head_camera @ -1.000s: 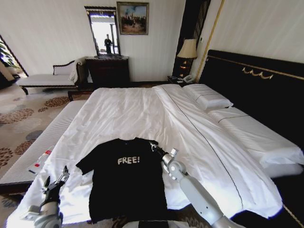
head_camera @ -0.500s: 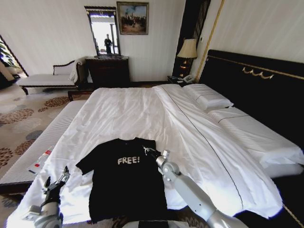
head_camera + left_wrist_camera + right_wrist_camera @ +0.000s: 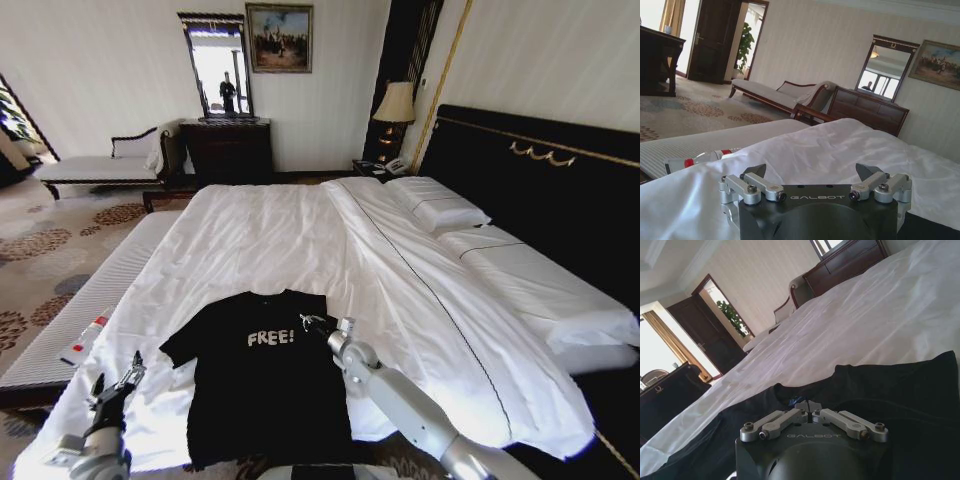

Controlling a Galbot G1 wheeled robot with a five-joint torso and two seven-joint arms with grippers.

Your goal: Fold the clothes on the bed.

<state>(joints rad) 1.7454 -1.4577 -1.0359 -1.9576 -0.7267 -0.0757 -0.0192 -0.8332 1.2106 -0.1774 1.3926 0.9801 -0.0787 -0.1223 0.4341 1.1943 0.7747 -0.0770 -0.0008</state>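
Note:
The clothes, a black T-shirt [image 3: 262, 385] with white "FREE!" lettering, lie spread flat near the foot of the bed [image 3: 265, 235]. My right gripper [image 3: 306, 322] is at the shirt's right shoulder, just right of the lettering. In the right wrist view the right gripper [image 3: 809, 406] is shut, its tips meeting low over the black fabric [image 3: 900, 390] beside the neckline. I cannot tell whether cloth is pinched. My left gripper [image 3: 112, 385] hovers over the white sheet left of the shirt, apart from it. The left gripper [image 3: 810, 172] is open and holds nothing.
A pale striped bench [image 3: 95, 295] runs along the bed's left side, with a red-and-white tube [image 3: 84, 343] on it. White pillows [image 3: 440, 212] and the black headboard [image 3: 545, 175] are at the right. A dark dresser [image 3: 228, 150] stands beyond.
My right gripper has slid left and slightly nearer, from the shirt's right edge onto its shoulder beside the lettering. The left gripper has barely moved.

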